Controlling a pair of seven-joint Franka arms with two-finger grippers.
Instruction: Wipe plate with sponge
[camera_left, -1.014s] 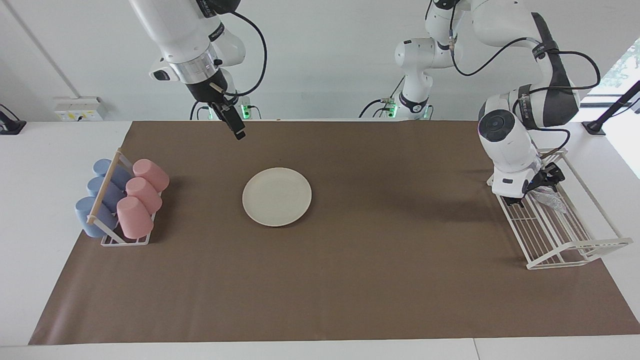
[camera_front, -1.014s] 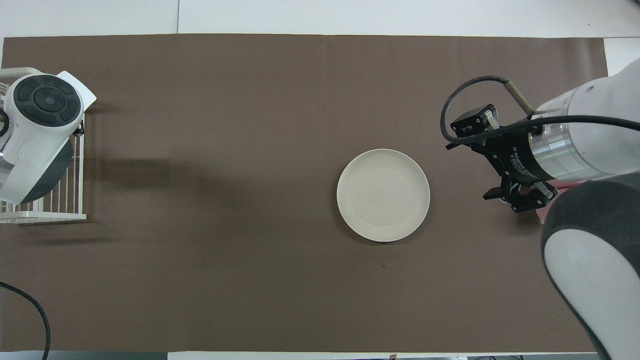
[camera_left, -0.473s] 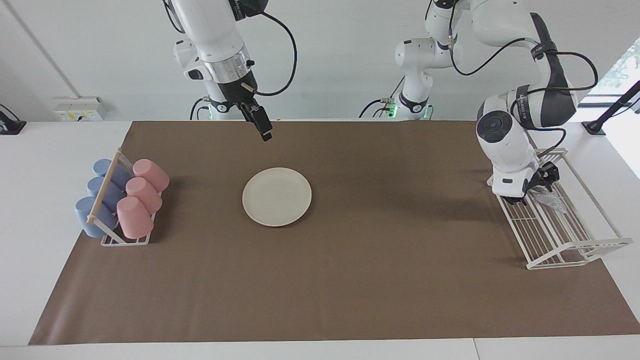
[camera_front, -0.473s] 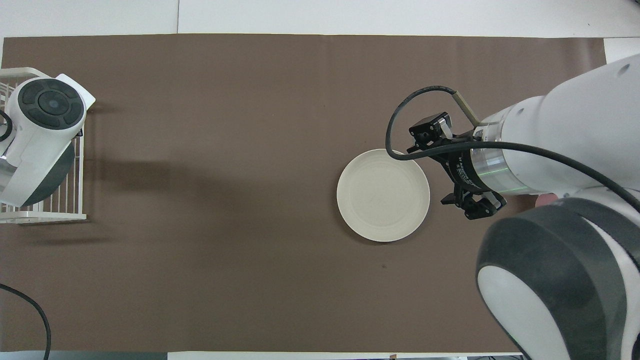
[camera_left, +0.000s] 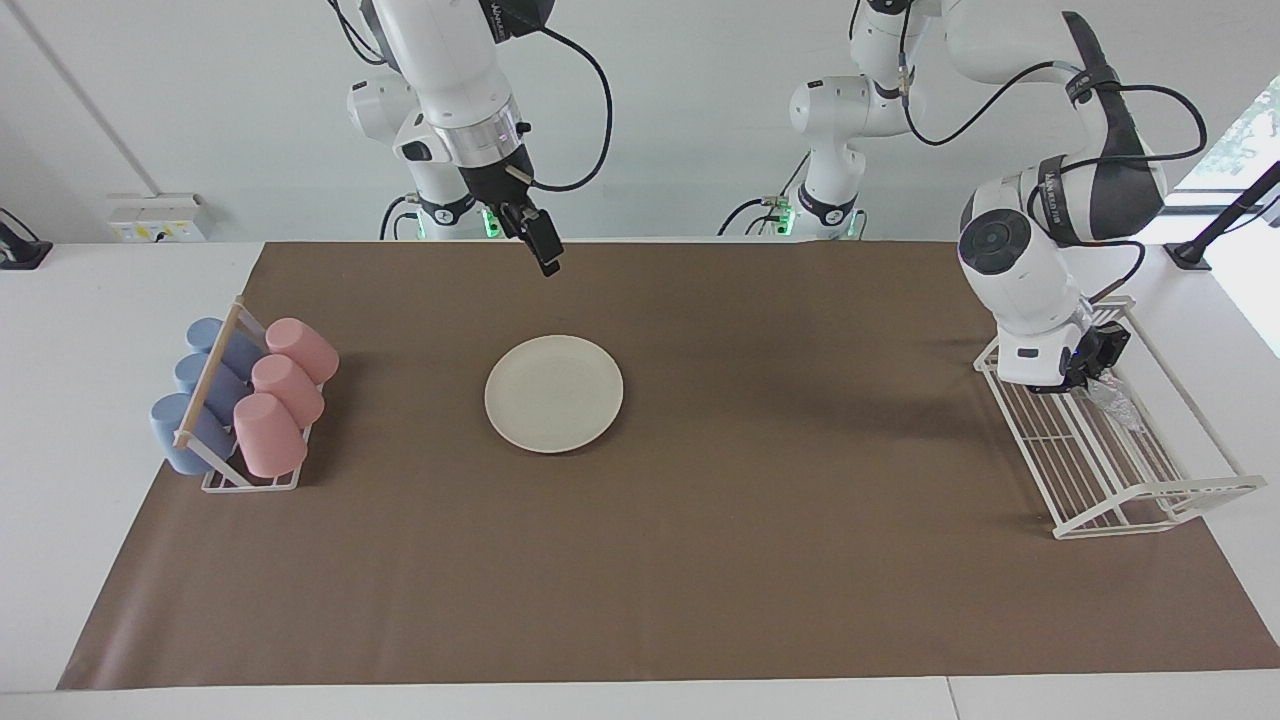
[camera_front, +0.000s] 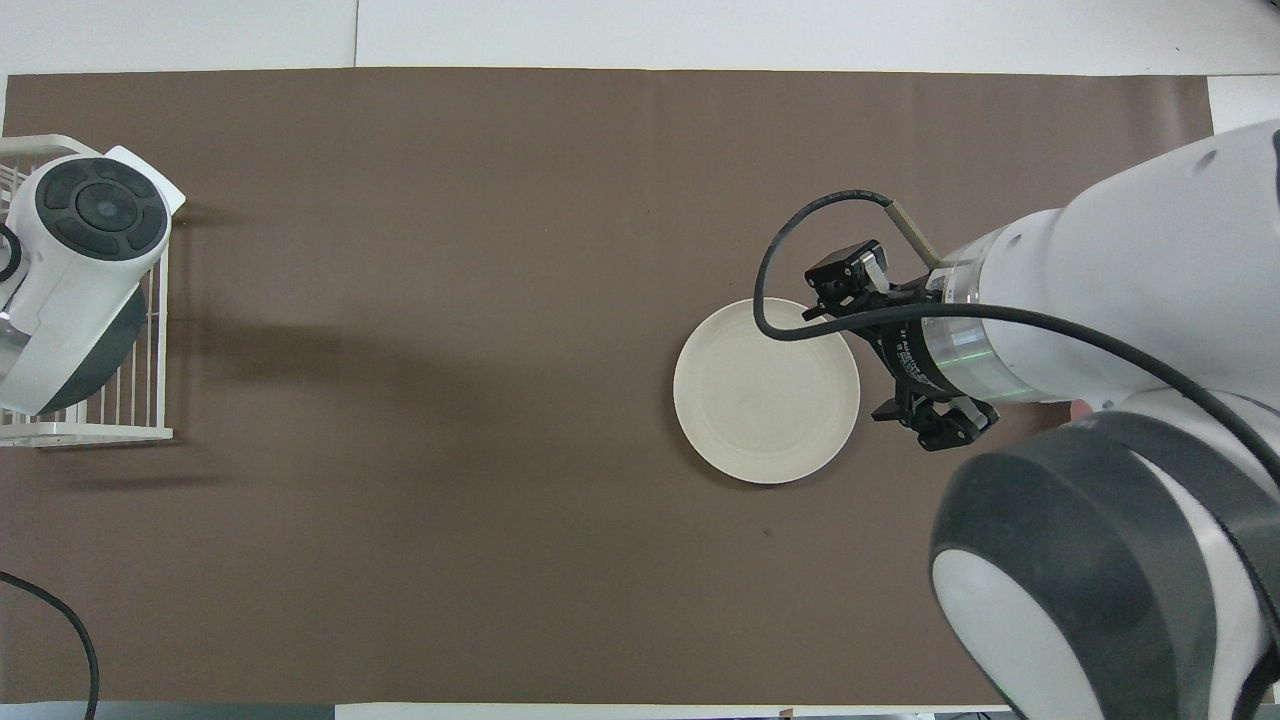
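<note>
Plate (camera_left: 553, 393) lies flat mid-mat (camera_left: 700, 560), untouched, with the right gripper (camera_left: 547, 262) raised over the mat near its robot-side rim, fingers spread. Sponge (camera_left: 1108, 400) sits in the white wire rack (camera_left: 1120, 470) at the left arm's end, pinched by the left gripper (camera_left: 1085, 375), fingers pressed together on it. Facing view shows sponge and cup rack (camera_left: 240, 400); overhead view hides both under the arms.

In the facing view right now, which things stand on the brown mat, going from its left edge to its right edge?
Cup rack with blue and pink cups → plate → white wire rack, where the sponge hangs from the left pincer.
</note>
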